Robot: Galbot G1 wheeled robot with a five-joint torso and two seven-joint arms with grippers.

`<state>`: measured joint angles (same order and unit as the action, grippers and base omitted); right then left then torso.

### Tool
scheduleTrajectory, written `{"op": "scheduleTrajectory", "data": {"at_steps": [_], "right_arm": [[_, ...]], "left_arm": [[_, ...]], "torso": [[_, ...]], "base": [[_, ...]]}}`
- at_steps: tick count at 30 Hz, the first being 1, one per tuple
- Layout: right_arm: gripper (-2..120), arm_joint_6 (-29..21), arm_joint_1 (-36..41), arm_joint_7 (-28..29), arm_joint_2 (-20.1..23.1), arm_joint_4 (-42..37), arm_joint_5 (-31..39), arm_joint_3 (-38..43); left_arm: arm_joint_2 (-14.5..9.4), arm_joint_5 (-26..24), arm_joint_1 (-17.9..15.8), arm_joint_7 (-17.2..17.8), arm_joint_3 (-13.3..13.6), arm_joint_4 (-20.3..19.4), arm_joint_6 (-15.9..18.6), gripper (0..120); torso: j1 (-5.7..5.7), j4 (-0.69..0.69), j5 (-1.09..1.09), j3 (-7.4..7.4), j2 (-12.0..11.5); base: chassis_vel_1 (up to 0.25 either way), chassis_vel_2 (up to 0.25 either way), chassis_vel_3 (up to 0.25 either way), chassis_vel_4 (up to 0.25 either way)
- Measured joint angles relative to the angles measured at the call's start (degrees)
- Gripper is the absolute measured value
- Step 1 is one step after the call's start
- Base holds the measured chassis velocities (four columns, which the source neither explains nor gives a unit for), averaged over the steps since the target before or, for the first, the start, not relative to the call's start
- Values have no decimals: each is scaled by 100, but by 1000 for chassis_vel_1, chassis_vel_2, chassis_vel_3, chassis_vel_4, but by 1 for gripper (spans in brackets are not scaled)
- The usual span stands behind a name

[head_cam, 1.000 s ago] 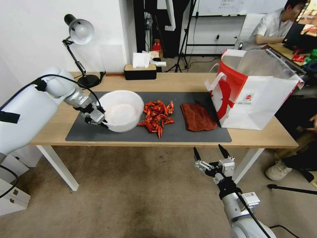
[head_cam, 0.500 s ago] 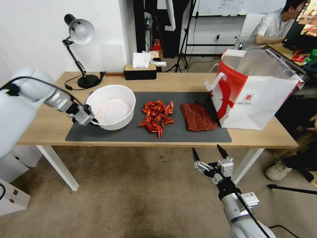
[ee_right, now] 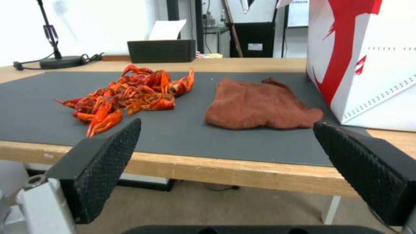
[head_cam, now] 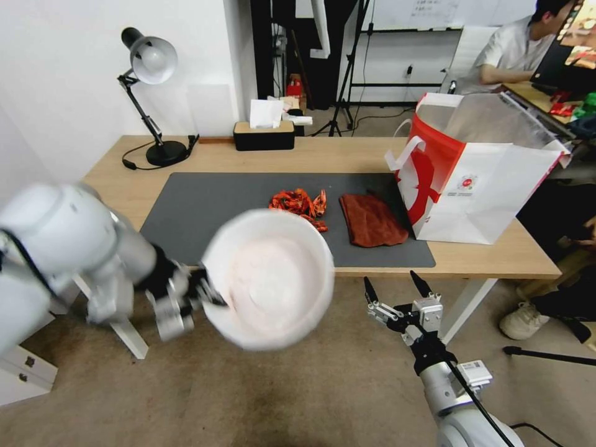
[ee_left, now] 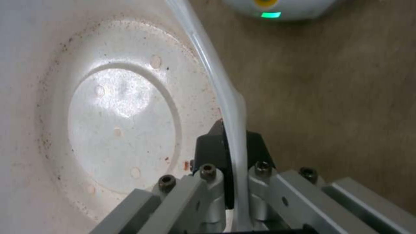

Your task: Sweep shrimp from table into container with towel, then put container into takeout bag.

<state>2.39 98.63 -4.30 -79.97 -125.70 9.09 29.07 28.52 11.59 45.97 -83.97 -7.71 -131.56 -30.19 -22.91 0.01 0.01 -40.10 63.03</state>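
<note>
My left gripper [head_cam: 200, 295] is shut on the rim of the white container [head_cam: 268, 280] and holds it in the air in front of the table's [head_cam: 372, 155] front edge, its opening turned toward me. In the left wrist view the fingers [ee_left: 212, 149] pinch the container [ee_left: 121, 113] wall; the inside is empty with reddish specks. The red shrimp [head_cam: 299, 202] pile lies mid-mat, its near part hidden behind the container. The rust-red towel [head_cam: 371, 220] lies just right of it, beside the takeout bag [head_cam: 478, 180]. My right gripper [head_cam: 397, 288] is held open in front of the table edge, above the height of the table top, facing shrimp [ee_right: 130, 94], towel [ee_right: 260, 104] and bag [ee_right: 368, 65].
A dark grey mat [head_cam: 205, 198] covers the table's middle. A desk lamp [head_cam: 152, 62] stands at the back left and a black tissue box [head_cam: 264, 133] at the back centre. A white table leg [head_cam: 127, 335] is near my left arm.
My left arm has lifted the container off the mat's left end and brought it forward and right, past the table's front edge. The right gripper has stayed put.
</note>
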Motion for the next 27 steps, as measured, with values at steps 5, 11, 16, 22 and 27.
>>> {"op": "scheduleTrajectory", "data": {"at_steps": [5,11,16,22,27], "right_arm": [[100,3,51,-16,4,-157,14,48],[100,259,57,-25,19,-294,87,93],[100,274,79,-63,24,-403,164,135],[100,240,-13,4,176,-412,320,134],[100,209,-204,160,677,-184,656,41]], "left_arm": [[551,1153,537,-95,166,931,-564,0],[953,1550,446,-240,435,1616,-759,0],[1575,1809,58,-231,897,2658,-804,0],[1835,1832,-317,119,867,3187,-741,0],[1820,1731,-555,530,837,3225,-577,0]], "torso": [[-1,0,-2,-1,-1],[-2,0,-2,-1,-1],[-2,-2,-3,-1,-1],[-2,-3,-1,-1,-1],[-2,-1,1,-1,-1]], "base": [[0,0,0,0],[0,0,0,0],[0,0,0,0],[0,0,0,0],[0,0,0,0]]}}
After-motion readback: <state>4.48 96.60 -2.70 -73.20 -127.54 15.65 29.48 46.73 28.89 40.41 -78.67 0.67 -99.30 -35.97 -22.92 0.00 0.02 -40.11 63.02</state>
